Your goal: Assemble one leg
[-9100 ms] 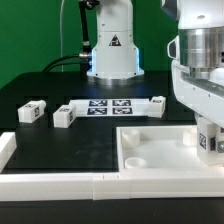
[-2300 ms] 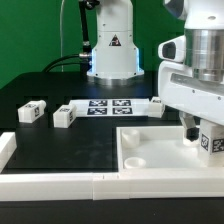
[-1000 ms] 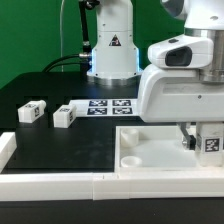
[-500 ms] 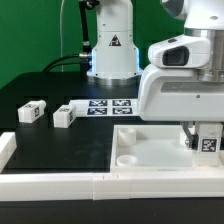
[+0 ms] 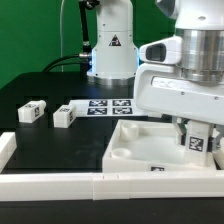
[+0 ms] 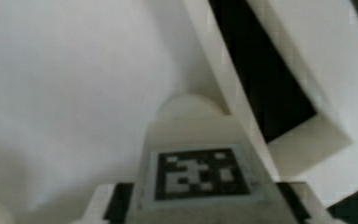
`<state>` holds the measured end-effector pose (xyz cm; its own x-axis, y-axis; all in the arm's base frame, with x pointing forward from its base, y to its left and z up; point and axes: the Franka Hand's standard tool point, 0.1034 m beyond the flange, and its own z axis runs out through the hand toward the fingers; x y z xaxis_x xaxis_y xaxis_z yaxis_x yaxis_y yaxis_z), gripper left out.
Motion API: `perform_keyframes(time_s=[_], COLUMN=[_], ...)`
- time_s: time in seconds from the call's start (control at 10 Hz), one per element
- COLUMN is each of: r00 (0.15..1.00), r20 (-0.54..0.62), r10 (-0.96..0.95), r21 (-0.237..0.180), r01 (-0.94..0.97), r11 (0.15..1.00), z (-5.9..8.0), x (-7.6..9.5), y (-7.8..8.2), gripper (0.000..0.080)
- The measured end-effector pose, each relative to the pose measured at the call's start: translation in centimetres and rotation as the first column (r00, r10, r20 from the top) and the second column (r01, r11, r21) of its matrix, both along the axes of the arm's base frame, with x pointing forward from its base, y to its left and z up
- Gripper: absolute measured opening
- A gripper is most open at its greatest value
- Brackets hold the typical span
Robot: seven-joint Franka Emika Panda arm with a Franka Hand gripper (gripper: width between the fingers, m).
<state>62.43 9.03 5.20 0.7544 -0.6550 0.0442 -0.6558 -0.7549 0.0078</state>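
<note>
Pincer (image 5: 203, 143) grips tagged leg (image 6: 201, 150) over white panel (image 5: 130, 150) on black table (image 5: 60, 145), green backdrop behind.

Gripper (image 5: 196, 139) fingertips visible below arm housing, white panel (image 5: 140, 150) partly occluded, wrist view blurred, leg (image 6: 201, 150) cropped at frame edge

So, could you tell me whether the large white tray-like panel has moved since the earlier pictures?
Yes. The large white tray-like panel has rotated and tilted: its near left corner now sits farther from the white front rail.
</note>
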Motion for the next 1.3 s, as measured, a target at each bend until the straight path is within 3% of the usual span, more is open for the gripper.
perform_keyframes(time_s=[0.2, 0.4, 0.6, 0.7, 0.8, 1.3], r00=[0.99, 0.988, 0.988, 0.988, 0.988, 0.988], r20=[-0.006, -0.009, -0.009, -0.009, -0.009, -0.009], r10=[-0.142, -0.156, -0.156, -0.156, -0.156, -0.156], r21=[-0.028, -0.036, -0.036, -0.036, -0.036, -0.036], r01=[0.142, 0.155, 0.156, 0.156, 0.156, 0.156], r11=[0.99, 0.987, 0.987, 0.987, 0.987, 0.987], z=[0.07, 0.07, 0.05, 0.05, 0.05, 0.04], x=[-0.19, -0.31, -0.31, -0.31, -0.31, -0.31], y=[-1.43, -1.8, -1.79, -1.79, -1.79, -1.79], gripper=[0.0272, 0.0274, 0.0542, 0.0542, 0.0627, 0.0649])
